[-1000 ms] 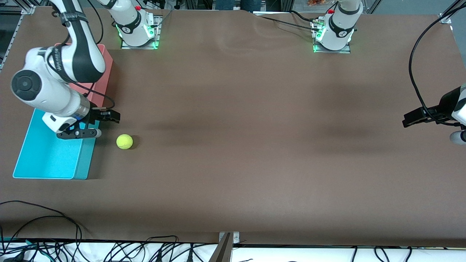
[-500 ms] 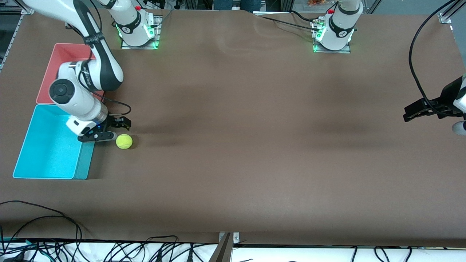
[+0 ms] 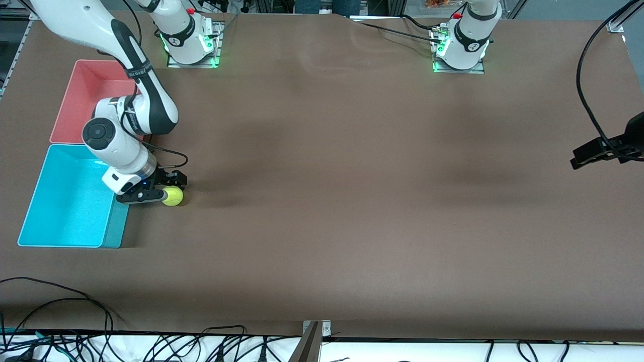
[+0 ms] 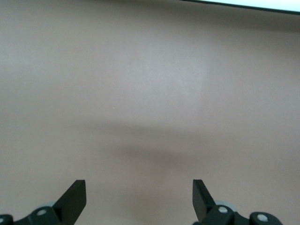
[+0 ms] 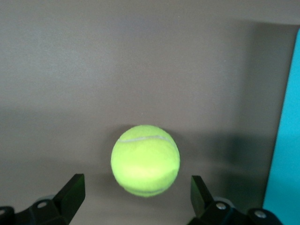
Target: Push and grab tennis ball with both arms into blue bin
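a: where's the tennis ball (image 3: 172, 196) sitting?

b: on the brown table (image 3: 352, 201), just beside the blue bin (image 3: 70, 201), toward the right arm's end. the right gripper (image 3: 160, 187) is low over it. in the front view one black finger (image 3: 137, 195) lies on the bin side of the ball and the other part of the hand shows on the side toward the bases.

a: is it grasped?

b: no. the right wrist view shows the ball (image 5: 145, 160) ahead of the two fingertips (image 5: 70, 193), centred in the gap, with bare table on either side of it. the fingers are spread wide and released, touching nothing that i can see. that view also catches a strip of the blue bin (image 5: 286, 154) just outside one fingertip, which the front view confirms as the bin's wall.

a: and the left gripper (image 3: 593, 153)?

b: at the very edge of the front view, over the left arm's end of the table, mostly cut off. the front view still shows its fingers. so does the left wrist view: two dark fingertips (image 4: 75, 199) well apart, spread and empty, only plain brown table (image 4: 150, 93) ahead of them. that arm waits.

a: anything else around?

b: a pink bin (image 3: 90, 100) touches the blue one, farther from the front camera. the table cover is a flat matte brown with soft shadows. black cables (image 3: 60, 311) trail along the near edge, and both arm bases glow green.
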You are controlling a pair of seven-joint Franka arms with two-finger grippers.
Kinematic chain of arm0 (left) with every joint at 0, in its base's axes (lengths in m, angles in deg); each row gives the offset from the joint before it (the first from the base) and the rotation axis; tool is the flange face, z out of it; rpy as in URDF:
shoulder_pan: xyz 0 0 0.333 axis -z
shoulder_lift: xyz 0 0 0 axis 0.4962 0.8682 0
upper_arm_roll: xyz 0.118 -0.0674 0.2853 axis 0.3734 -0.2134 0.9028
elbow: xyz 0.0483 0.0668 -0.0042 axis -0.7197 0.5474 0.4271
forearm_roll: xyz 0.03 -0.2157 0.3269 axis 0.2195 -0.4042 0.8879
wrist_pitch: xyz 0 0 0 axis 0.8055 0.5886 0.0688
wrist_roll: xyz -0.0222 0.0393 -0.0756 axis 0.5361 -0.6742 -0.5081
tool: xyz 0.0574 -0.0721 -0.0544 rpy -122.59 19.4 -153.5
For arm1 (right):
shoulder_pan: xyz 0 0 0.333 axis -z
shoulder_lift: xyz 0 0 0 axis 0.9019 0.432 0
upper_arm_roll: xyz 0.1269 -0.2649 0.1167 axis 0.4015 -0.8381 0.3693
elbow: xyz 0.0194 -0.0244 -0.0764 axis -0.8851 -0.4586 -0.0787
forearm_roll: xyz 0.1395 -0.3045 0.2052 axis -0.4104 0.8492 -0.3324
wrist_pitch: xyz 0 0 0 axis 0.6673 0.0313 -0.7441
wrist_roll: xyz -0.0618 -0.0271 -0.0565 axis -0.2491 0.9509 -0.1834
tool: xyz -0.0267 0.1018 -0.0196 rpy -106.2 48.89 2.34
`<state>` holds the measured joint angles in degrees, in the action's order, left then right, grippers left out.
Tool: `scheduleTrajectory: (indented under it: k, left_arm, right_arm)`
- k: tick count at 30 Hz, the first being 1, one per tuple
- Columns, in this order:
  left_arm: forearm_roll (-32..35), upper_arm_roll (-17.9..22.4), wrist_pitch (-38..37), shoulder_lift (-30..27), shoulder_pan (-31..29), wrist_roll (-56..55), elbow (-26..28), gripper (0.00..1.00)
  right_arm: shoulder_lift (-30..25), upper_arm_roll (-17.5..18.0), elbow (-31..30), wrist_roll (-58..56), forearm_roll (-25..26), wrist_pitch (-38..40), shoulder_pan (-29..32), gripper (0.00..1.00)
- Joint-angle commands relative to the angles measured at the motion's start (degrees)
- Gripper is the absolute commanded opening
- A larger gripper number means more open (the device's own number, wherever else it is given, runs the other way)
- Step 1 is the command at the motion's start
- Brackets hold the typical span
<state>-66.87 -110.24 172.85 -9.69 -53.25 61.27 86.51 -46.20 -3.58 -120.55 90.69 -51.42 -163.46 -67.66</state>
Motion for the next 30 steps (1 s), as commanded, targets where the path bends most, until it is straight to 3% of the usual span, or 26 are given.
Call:
scheduleTrajectory:
  k: [1, 9, 15, 20, 22, 27, 30]
  left_arm:
    - [-2.12, 10.39, -0.12, -4.71, 8.54, 1.4, 0.9, 1.0]
    - [-11.18, 28.07, -0.04, -8.92, 22.87, 1.49, 5.28, 1.0]
    - [-11.18, 34.4, -0.03, -12.0, 30.17, 1.4, 9.5, 1.0]
    - [-11.27, 34.94, 0.05, -14.03, 31.15, 1.4, 12.76, 1.0]
    - [-11.27, 34.76, 0.05, -14.55, 31.24, 1.4, 13.72, 1.0]
    - [-11.18, 34.41, -0.03, -15.35, 31.24, 1.4, 14.87, 1.0]
    - [-11.27, 34.24, -0.03, -15.43, 31.15, 1.4, 15.14, 1.0]
  right_arm:
    - [1.86, -0.49, -0.5, -0.38, 1.22, -3.64, 0.18, 1.0]
    - [2.47, -0.58, -0.76, -0.47, 1.22, -5.66, 0.18, 1.0]
    - [3.79, -0.58, -0.85, -0.47, 1.22, -7.5, 0.18, 1.0]
    - [4.67, -0.58, -1.2, -0.64, 1.22, -9.35, 0.27, 1.0]
    - [4.59, -0.58, -1.2, -0.73, 1.22, -9.44, 0.27, 0.91]
    - [4.41, -0.58, -1.55, -0.64, 1.22, -9.44, 0.27, 0.52]
    - [4.23, -0.58, -1.55, -0.64, 1.22, -9.35, 0.27, 0.43]
